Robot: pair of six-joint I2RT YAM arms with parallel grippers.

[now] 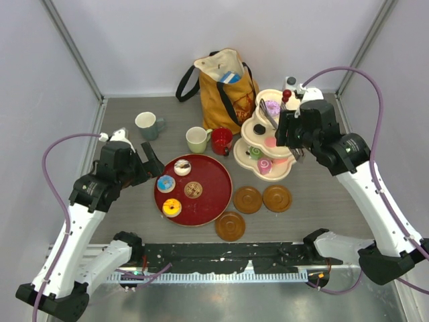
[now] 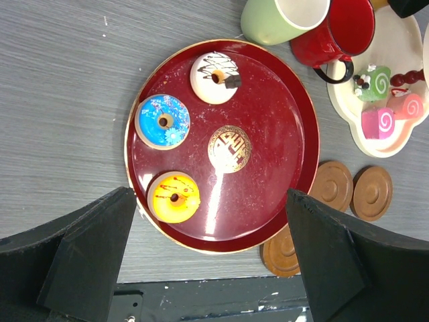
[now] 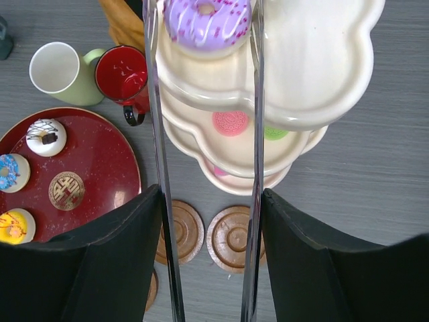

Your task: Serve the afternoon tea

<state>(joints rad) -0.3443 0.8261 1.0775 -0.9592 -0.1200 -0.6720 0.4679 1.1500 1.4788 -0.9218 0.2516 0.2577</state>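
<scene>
My right gripper (image 1: 287, 137) (image 3: 211, 201) is partly open around metal tongs (image 3: 154, 100) above the cream three-tier stand (image 1: 251, 134) (image 3: 315, 60). The tong arms stand apart on either side of a purple donut (image 1: 273, 108) (image 3: 206, 20) on the top tier. A pink macaron (image 3: 230, 123) lies on a lower tier. My left gripper (image 1: 151, 163) (image 2: 211, 201) is open and empty over the near-left rim of the red tray (image 1: 221, 194). The tray holds a white donut (image 2: 215, 77), a blue donut (image 2: 163, 121) and a yellow donut (image 2: 173, 196).
A grey-green mug (image 1: 147, 125), a pale green mug (image 1: 197, 139) and a red mug (image 1: 221, 141) stand behind the tray. Three brown saucers (image 1: 247, 199) lie right of it. Green and pink roll cakes (image 2: 373, 82) sit on the bottom tier. A mustard tote bag (image 1: 224, 84) stands at the back.
</scene>
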